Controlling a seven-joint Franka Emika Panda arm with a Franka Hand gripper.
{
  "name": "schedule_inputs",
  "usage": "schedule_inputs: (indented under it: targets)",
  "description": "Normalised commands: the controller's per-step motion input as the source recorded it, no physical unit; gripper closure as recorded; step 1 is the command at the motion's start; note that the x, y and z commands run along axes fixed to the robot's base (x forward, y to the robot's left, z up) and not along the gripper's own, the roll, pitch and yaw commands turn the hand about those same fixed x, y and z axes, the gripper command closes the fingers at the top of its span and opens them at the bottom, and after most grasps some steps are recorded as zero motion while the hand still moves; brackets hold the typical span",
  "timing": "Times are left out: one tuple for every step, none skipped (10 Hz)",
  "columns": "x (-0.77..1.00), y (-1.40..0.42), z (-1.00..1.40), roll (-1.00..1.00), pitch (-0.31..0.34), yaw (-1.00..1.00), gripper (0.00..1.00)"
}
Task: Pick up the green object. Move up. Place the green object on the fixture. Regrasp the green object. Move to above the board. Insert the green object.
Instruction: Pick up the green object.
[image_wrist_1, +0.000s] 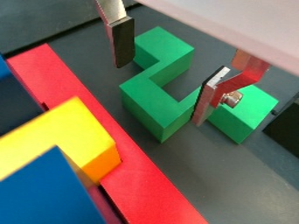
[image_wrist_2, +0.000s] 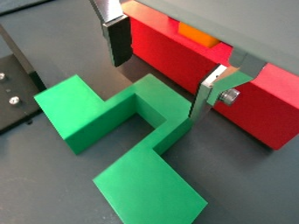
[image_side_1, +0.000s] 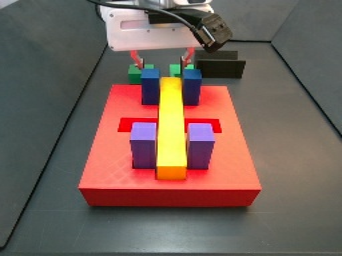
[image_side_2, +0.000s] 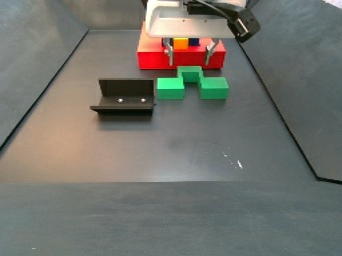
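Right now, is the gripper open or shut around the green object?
Open. In both wrist views the gripper has its fingers spread either side of the green object's central block, with gaps showing; the piece lies on the floor beside the board.

Dark grey matte floor (image_side_2: 174, 150) with raised dark side walls (image_side_2: 40, 85), under even, soft light.

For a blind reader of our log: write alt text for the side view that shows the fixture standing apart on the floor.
The open end effector hangs just above the green object, its fingers straddling the central block, which lies on the dark floor beside the red board. The dark fixture stands by itself on the floor beside the green object, apart from it.
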Motion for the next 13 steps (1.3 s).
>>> schedule_inputs:
  targets:
    - [0.0,-0.02,-0.23,-0.05,-0.173,0.11,0.0]
    - [0.0,-0.05,-0.24,-0.05,-0.196,0.1,0.0]
    - [0.0,-0.05,-0.21,-0.05,-0.189,0.09,0.0]
    - [0.0,-0.05,-0.19,-0.04,-0.17,0.1,0.0]
    - [0.0,-0.07,-0.18,-0.03,-0.164,0.09,0.0]
    - [0.0,-0.09,-0.19,0.0,-0.159,0.04,0.0]
    - [0.0,-0.05,-0.16,0.0,-0.116,-0.01,0.0]
    - [0.03,0.0,-0.07,0.01,-0.029,-0.24,0.0]
    - [0.02,0.0,-0.04,0.01,0.0,-0.23,0.0]
    - [0.0,0.0,-0.01,0.0,0.0,-0.14,0.0]
    - [0.01,0.0,-0.01,0.0,0.0,-0.17,0.0]
    - [0.0,0.0,0.0,0.01,0.0,-0.14,0.0]
    - [0.0,0.0,-0.06,0.0,0.0,0.0,0.0]
